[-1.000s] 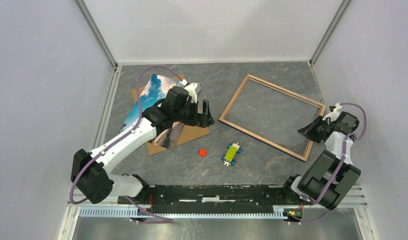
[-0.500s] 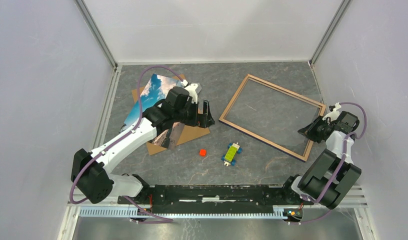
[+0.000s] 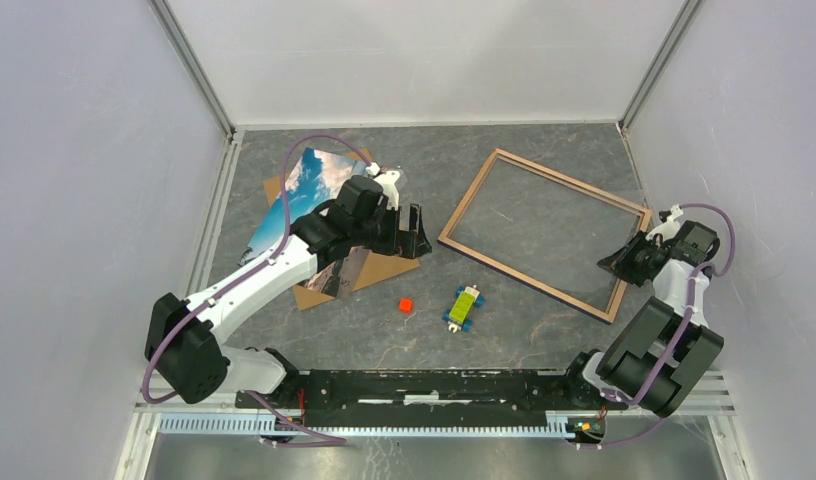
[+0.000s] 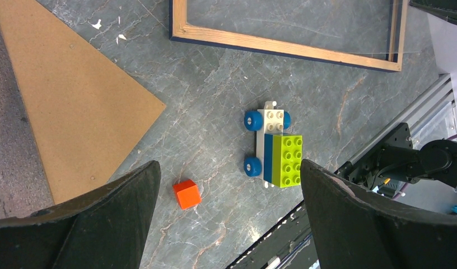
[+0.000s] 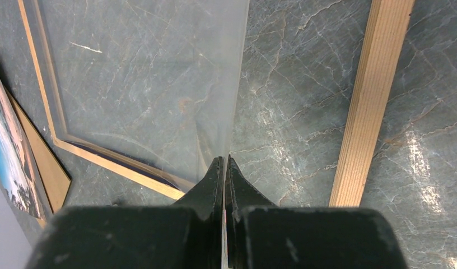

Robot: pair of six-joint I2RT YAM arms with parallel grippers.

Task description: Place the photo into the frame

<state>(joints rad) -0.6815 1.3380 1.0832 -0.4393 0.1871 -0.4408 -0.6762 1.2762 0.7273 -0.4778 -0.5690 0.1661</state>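
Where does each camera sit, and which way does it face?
Top external: above and behind the robot, looking down at the table, both arms, the photo and the frame.
Left wrist: looks down past the open left hand at a toy car and an orange cube.
Right wrist: looks down along the shut right hand, which pinches a clear sheet over the frame.
Shared: both wrist views show the frame.

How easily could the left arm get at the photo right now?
Probably easily, yes: the left gripper hangs open close beside the photo, which lies on the brown board with nothing between them.
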